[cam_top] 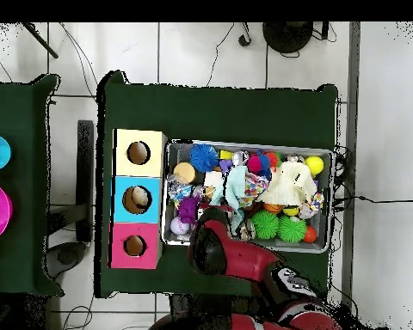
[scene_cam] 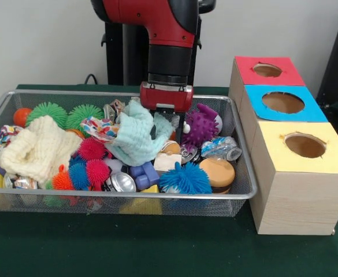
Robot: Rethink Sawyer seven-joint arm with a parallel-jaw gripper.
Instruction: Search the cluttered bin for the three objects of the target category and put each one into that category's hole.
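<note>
— So where do we stand with the gripper [scene_cam: 164,118]?

— We have it low in the wire bin [scene_cam: 242,173], right against the pale mint cloth [scene_cam: 135,135]. A dark finger shows pressed into the cloth's upper right edge, and the cloth looks bunched up there, so we judge it pinched; the fabric hides the rest, so we can't be sure.

— And the cloth's lie?

— Its long axis runs from the gripper down and to the picture's left in the front view, lying beside the spiky balls [scene_cam: 93,164]. In the overhead view it is the pale strip [cam_top: 236,185] just above the arm's wrist [cam_top: 212,245].

— Which way to the holes?

— The box [scene_cam: 296,167] stands just beside the bin, to the picture's right in the front view: red hole [scene_cam: 267,70] farthest, blue hole [scene_cam: 283,102] in the middle, yellow hole [scene_cam: 305,145] nearest. Which one takes cloth we can't tell.

— Any writing?

— None we can read; no labels on the box.
</note>
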